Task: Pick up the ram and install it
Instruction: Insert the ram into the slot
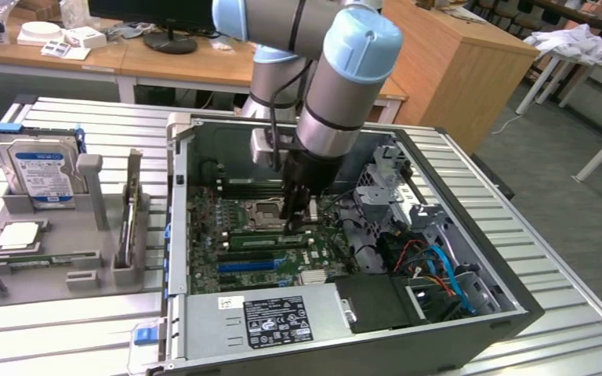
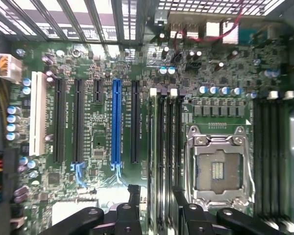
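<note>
My gripper (image 1: pixel 301 225) reaches down into the open computer case (image 1: pixel 510 301), just beside the processor socket (image 1: pixel 269 210). In the wrist view its dark fingers (image 2: pixel 134 196) stand apart on either side of the memory slots next to the socket (image 2: pixel 216 169), so the gripper (image 2: pixel 157 200) is open and holds nothing. The ram (image 1: pixel 264 240) is a long green stick standing in one of those slots on the motherboard, directly below the fingers. In the wrist view the ram (image 2: pixel 162 147) shows edge-on between white latches, apart from both fingers.
A grey tray (image 1: pixel 29 286) at the exterior view's left holds a silver hard drive with a blue label (image 1: pixel 38 172), a square silver processor chip (image 1: pixel 21 235), another thin green stick (image 1: pixel 45 257) and an upright card (image 1: pixel 129 211). Cables (image 1: pixel 437 266), a drive cage and the power supply (image 1: pixel 280 317) crowd the case.
</note>
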Controlling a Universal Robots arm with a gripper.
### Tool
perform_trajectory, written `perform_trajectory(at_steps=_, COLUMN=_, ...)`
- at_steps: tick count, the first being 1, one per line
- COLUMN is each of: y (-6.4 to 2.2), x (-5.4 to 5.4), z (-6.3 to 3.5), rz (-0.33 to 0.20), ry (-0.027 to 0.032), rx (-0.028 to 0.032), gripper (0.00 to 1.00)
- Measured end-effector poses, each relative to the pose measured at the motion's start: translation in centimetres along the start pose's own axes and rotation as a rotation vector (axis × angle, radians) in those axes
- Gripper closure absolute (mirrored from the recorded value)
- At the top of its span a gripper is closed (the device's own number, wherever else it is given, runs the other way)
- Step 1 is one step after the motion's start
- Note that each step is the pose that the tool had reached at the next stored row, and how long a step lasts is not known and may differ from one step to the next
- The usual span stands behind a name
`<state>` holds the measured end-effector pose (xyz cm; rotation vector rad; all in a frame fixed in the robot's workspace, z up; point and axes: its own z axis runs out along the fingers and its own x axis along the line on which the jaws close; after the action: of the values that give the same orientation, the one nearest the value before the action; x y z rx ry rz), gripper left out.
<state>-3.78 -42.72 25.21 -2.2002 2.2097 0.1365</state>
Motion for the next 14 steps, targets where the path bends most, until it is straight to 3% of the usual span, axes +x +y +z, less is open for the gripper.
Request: perform_trajectory(at_steps=14, y=0.26, x=-0.4, z=-5.44, rz=0.000, ry=0.0001, rx=0.0006, gripper=0.62)
